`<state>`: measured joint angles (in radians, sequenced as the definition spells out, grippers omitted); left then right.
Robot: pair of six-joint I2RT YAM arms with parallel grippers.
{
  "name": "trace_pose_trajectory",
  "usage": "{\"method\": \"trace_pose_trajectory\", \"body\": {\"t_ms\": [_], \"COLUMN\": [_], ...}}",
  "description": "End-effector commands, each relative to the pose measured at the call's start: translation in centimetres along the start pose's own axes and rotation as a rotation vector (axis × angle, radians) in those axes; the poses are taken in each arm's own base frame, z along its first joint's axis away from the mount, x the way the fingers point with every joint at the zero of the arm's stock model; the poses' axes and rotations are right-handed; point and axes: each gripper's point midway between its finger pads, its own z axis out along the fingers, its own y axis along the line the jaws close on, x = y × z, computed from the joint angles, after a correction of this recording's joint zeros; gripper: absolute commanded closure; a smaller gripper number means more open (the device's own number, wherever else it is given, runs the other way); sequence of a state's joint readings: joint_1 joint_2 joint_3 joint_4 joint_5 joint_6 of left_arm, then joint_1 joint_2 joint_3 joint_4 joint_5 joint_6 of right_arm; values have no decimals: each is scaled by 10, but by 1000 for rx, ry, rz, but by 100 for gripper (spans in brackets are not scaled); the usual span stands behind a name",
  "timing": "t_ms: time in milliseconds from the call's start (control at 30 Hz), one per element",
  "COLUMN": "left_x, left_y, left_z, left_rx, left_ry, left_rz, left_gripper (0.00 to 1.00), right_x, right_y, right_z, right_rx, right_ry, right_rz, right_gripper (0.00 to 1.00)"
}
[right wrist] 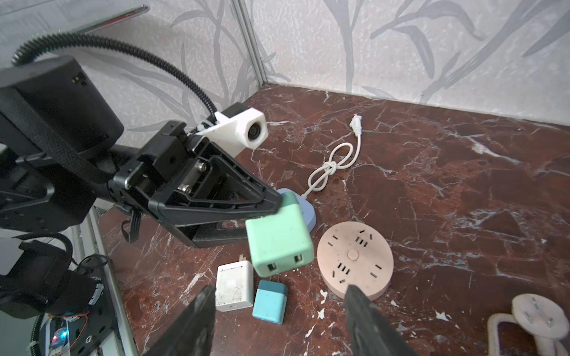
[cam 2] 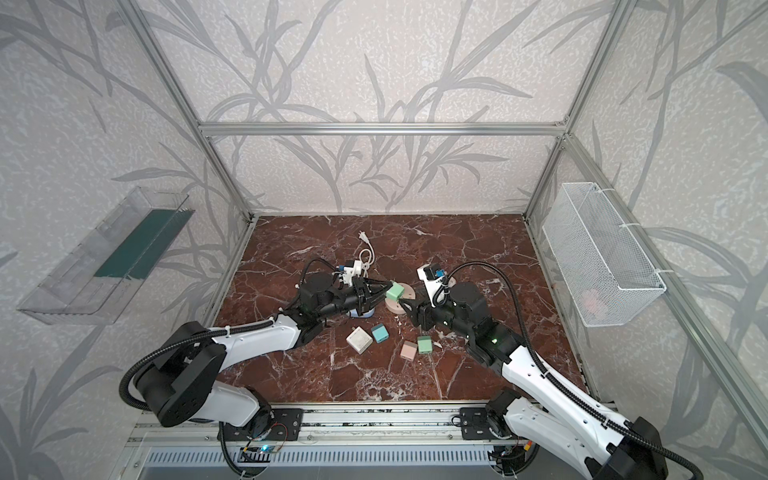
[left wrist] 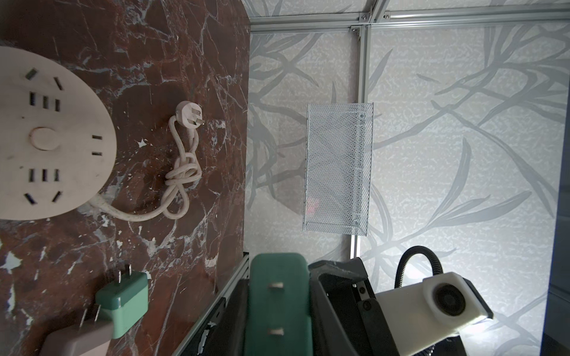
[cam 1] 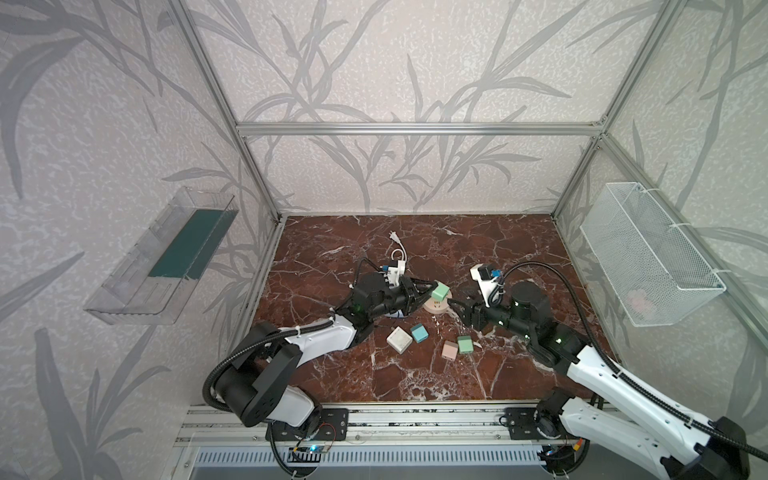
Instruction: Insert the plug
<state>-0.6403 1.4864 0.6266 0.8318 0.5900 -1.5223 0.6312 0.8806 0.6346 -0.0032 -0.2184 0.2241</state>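
Observation:
My left gripper [cam 1: 434, 289] is shut on a mint-green cube plug [cam 1: 441, 291], held in the air just over the near-left rim of the round pink socket [cam 1: 435, 307]. In the left wrist view the plug [left wrist: 279, 308] sits between the jaws with its two prongs facing the camera, and the socket [left wrist: 46, 132] lies off to one side. My right gripper [right wrist: 279, 289] is open and holds nothing. It hovers close beside the socket [right wrist: 354, 259], facing the held plug [right wrist: 279, 243].
Loose chargers lie on the marble in front of the socket: white [cam 1: 400, 339], blue [cam 1: 419, 333], pink [cam 1: 449, 350] and green [cam 1: 465, 344]. A bluish round socket [right wrist: 307, 212] with a knotted white cord [cam 1: 398, 250] sits under the left gripper. A wire basket [cam 1: 648, 253] hangs at right, a clear shelf [cam 1: 166, 257] at left.

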Motion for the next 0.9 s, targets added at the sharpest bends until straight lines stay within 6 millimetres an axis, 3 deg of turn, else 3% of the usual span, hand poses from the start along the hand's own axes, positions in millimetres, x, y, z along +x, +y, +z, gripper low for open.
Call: {"method": "trace_pose_trajectory", "body": {"t_ms": [0,500,867], "left_x": [6,13,18], "left_y": [-20,-27,-32], "left_z": [-2,-8,-10], "left_rx": [112,94,103], "left_ry": [35,48,50], "left_rz": [-46,-43,-30], "left_gripper": [100,100,100], "right_x": [-6,1,2], "right_y": [8,8,7], "right_z": [-2,22,26], "right_rx": [-52,-62,-62], "right_ry": [-29,-28,-53], "right_rz": [-22,-118,-132], "right_gripper": [36,38,38]}}
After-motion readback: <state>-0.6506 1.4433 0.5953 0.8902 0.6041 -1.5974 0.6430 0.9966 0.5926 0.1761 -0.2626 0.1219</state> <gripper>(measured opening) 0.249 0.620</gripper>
